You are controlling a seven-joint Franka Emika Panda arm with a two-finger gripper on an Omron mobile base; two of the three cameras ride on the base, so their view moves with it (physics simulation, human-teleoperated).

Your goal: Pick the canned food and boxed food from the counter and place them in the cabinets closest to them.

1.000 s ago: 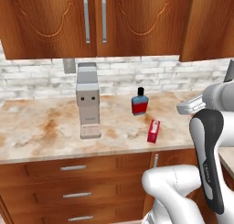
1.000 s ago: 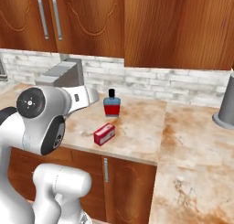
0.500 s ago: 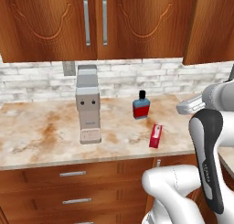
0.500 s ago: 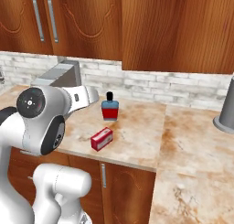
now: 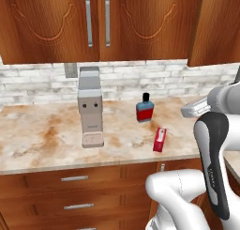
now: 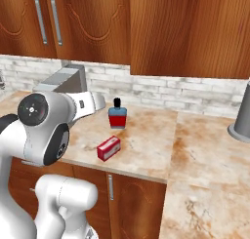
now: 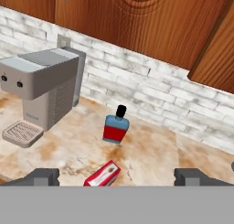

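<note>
Fingers are spread wide, nothing gripped; boxed food is framed just ahead between them on the bench, likely lined up for grasping.

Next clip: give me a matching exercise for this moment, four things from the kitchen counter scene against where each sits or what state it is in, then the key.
Things:
1. boxed food
2. blue-and-red bottle
3. coffee machine
4. gripper

Places or states:
A. stands on the counter left of the bottle
B. open, holding nothing
C. near the counter's front edge
D. upright, behind the box, nearer the backsplash

Pairs: 1-C, 2-D, 3-A, 4-B
</note>
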